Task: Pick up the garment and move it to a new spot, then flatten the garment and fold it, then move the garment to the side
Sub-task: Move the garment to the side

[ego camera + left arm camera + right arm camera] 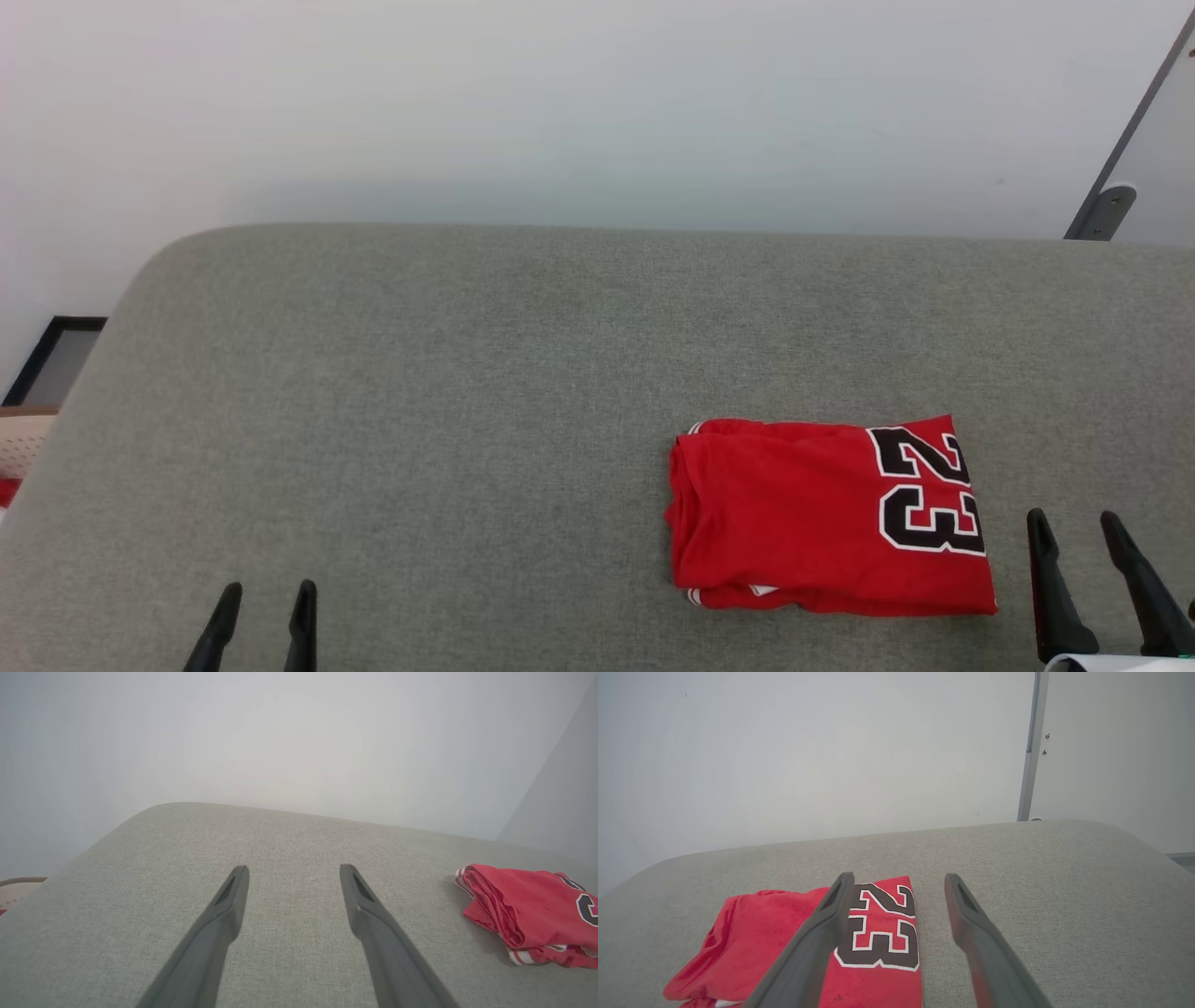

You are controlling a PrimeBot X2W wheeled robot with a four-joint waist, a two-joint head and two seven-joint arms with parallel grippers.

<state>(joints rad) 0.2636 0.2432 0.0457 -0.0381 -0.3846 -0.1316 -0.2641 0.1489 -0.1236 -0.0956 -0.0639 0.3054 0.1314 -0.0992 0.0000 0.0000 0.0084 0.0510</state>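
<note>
– Jersey first: where does it lie from the grippers?

– The small red knit jersey (822,523), marked with a black, white-outlined "23", is folded into a rough rectangle. It sits on the grey woven upholstered cushion (420,373), right of centre and toward the near edge. It lies just beside the right gripper (1072,515), on that gripper's left and apart from it. The left gripper (270,586) is well apart from it, across bare cushion.

– Long axis?

– Across the robot, left to right. The numbered end points toward the right gripper and lies flat with a crisp edge. The other end, facing the left gripper, is a thick, soft roll of stacked folds, with white-and-red striped trim (525,955) peeking from beneath.

– Jaws?

– Both pairs of long dark fingers (224,914) stand wide apart, holding nothing.

– So which arm?

– The right, I judge, since it is much the nearer. A short sweep to its left would put it over the numbered end. The thin layers look likely to slide on each other, so pinching only the top one could undo the fold. The coarse weave of the cushion should add some drag.
</note>
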